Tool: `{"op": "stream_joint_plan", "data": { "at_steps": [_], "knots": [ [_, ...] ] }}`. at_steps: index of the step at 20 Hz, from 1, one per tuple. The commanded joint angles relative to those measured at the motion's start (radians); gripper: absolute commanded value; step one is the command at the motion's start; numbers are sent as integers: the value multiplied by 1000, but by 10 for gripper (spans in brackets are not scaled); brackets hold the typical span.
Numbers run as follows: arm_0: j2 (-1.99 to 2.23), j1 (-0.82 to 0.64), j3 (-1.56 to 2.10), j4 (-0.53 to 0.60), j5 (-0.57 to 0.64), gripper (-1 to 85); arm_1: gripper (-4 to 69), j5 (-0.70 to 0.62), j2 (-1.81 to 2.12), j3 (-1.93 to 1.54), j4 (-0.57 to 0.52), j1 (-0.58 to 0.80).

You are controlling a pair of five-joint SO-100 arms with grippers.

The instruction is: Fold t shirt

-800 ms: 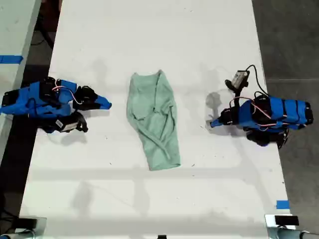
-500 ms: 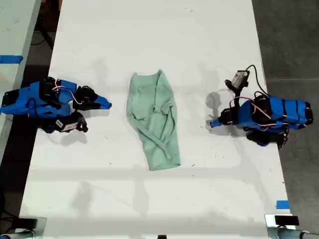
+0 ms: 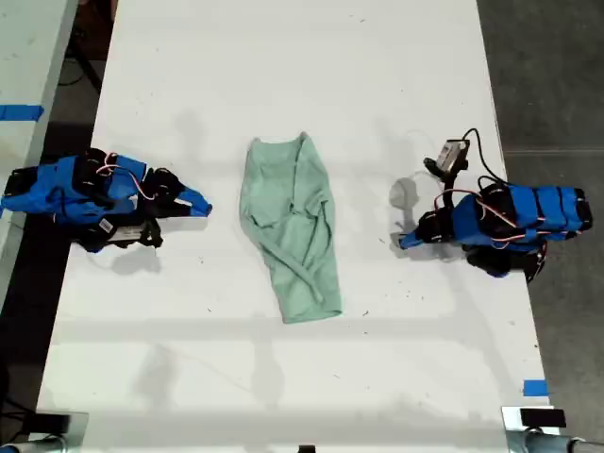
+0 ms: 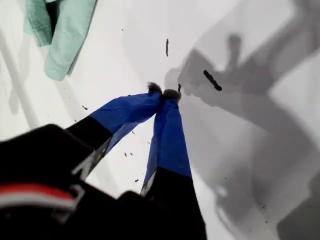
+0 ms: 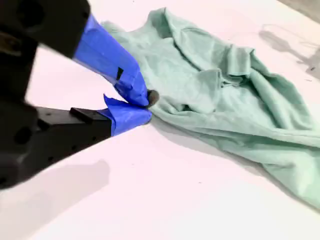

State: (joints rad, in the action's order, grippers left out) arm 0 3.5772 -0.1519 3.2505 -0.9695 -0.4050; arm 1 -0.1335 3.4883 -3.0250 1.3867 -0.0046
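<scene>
**Shirt is limp and light: pinch hems, not bulk**

The t shirt [image 3: 288, 226] looks like thin, soft knit. We judge it weighs next to nothing, has no stiffness and will drag and bunch if pulled across the bench [image 3: 283, 75]. It isn't fragile. The best holds are probably the edge or corner layers at the narrow end toward the exterior view's bottom, or the wide end opposite.

It is pale mint green, wrinkled, and twisted into a long strip with diagonal ridges. It lies mid-bench between the two arms.

Our first claw [image 4: 164, 93] has its tips pressed together on nothing, clear of the shirt. Our second claw [image 5: 145, 102] is also closed and empty, just beside the shirt's edge.
</scene>
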Motion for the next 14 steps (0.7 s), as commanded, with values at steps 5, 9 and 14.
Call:
{"op": "stream_joint_plan", "data": {
  "at_steps": [5,9,14],
  "knots": [
    [-836,158,-589,60,-57,-4,129,117,-894,676,-55,-112],
    [-1718,249,-1480,-273,44,160,278,147,-1359,1106,-86,-178],
    [-2292,351,-2157,-299,256,173,382,97,-1654,1405,-94,-225]
  ]
}}
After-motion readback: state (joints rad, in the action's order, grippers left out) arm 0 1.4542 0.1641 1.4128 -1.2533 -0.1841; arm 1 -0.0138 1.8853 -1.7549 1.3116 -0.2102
